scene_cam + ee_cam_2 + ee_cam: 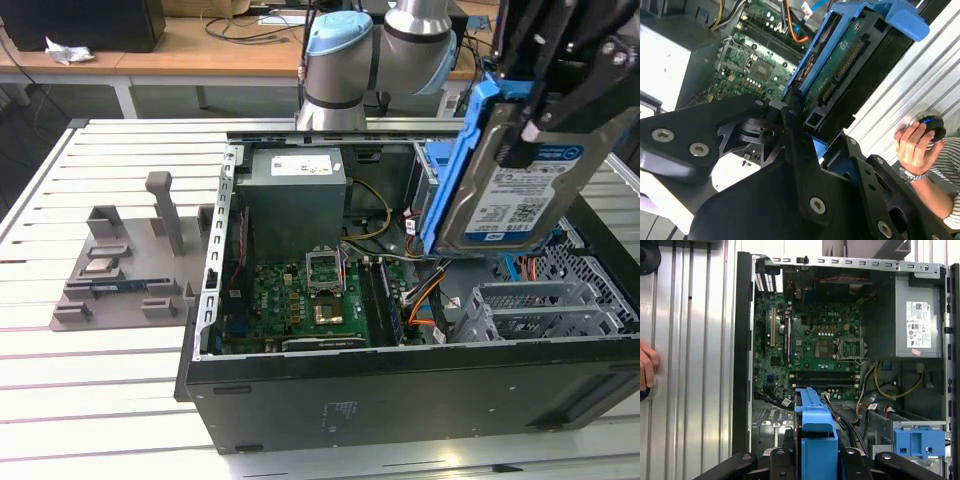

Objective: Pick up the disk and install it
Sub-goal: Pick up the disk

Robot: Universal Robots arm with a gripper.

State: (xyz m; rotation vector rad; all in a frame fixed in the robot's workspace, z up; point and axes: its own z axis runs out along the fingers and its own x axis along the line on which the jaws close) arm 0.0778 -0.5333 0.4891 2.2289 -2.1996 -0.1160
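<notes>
The disk (505, 190), a silver drive with a white-and-blue label and blue side rails, hangs tilted on edge above the right half of the open computer case (400, 400). My gripper (530, 130) is shut on its upper end, coming down from the upper right of the exterior view. The second wrist view shows the disk's (840, 65) green circuit-board underside and blue rails between my black fingers (790, 122), with the motherboard beyond. In the first wrist view the disk's blue rail (815, 440) sits edge-on between the fingers, over the case interior.
In the case are a grey power-supply box (293, 195), the motherboard (310, 300), loose cables and a metal drive cage (540, 305). A blue latch piece (919, 442) sits on the bay. A grey fixture (130, 260) stands on the slatted table. A person's hand (915, 142) rests beside the case.
</notes>
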